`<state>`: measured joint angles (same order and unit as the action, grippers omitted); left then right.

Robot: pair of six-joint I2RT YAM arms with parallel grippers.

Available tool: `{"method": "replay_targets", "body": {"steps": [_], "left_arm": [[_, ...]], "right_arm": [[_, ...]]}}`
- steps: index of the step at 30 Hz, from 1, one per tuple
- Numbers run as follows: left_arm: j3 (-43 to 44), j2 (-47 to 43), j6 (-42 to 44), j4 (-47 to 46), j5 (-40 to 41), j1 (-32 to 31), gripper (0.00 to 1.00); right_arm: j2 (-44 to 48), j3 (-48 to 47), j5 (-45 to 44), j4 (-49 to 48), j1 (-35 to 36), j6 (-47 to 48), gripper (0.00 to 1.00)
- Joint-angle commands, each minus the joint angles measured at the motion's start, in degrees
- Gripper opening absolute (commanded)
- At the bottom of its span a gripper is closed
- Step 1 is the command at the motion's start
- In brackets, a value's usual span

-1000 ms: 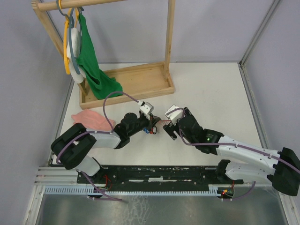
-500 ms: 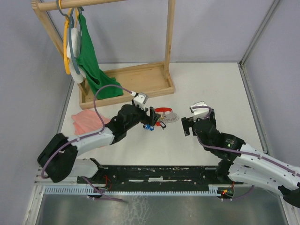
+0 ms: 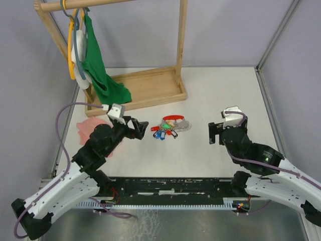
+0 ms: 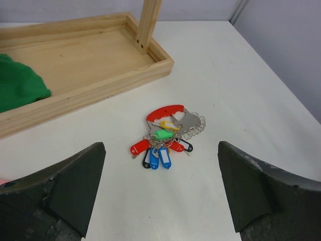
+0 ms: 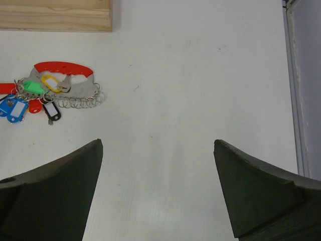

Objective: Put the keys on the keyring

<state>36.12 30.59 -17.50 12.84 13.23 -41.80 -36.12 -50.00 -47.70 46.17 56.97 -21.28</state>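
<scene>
Resting flat near the centre of the worktop (image 3: 235, 95), the key bunch (image 3: 170, 128) lies between the two claws, just forward of the near rim of the wooden tray (image 3: 145, 98). The green-tagged key (image 4: 161, 134) and the yellow-tagged key (image 4: 169, 125) sit at the top of the cluster, touching the keyring (image 4: 164, 110), a red-backed metal clip with a chain of small rings (image 4: 196, 126) trailing toward the right edge. Whether both keys are fully threaded cannot be confirmed at this size, though the grouping suggests they are. The left claw (image 3: 142, 130) stands fully open, holds nothing, and hovers just beside the bunch on the left-edge side. The right claw (image 3: 211, 133) is likewise spread wide and empty, well apart from the bunch toward the right edge. This placement is judged a stand-off posture: both claws face the bunch without contact, so nothing disturbs it. Bare surface extends from the bunch to the right edge and to the near edge, giving free travel there. On the left-edge side, the pink cloth (image 3: 93, 128) and the tray limit lateral movement.
</scene>
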Motion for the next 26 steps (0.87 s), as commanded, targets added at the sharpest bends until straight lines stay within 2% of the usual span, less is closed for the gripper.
{"method": "replay_targets", "body": {"steps": [1,4,11,18,26], "left_arm": [[5.4,-5.5,-3.3,11.2,5.0,0.2,0.99],[5.5,-8.2,-3.3,14.2,6.9,0.1,0.99],[0.2,-10.1,-2.1,11.2,6.3,0.2,0.99],[0.4,-6.7,-1.6,11.5,6.5,0.2,0.99],[-0.7,-8.6,-0.9,10.5,7.5,0.3,0.99]], "right_arm": [[3.5,-4.3,-5.8,7.1,0.0,-0.8,1.0],[6.8,-3.5,-7.1,7.1,0.0,-0.9,1.0],[12.4,-1.8,-6.6,5.1,-0.1,-0.5,1.0],[13.5,-2.0,-6.0,4.7,-0.1,0.6,1.0],[14.0,-2.2,-4.2,3.6,0.0,2.5,1.0]]}}
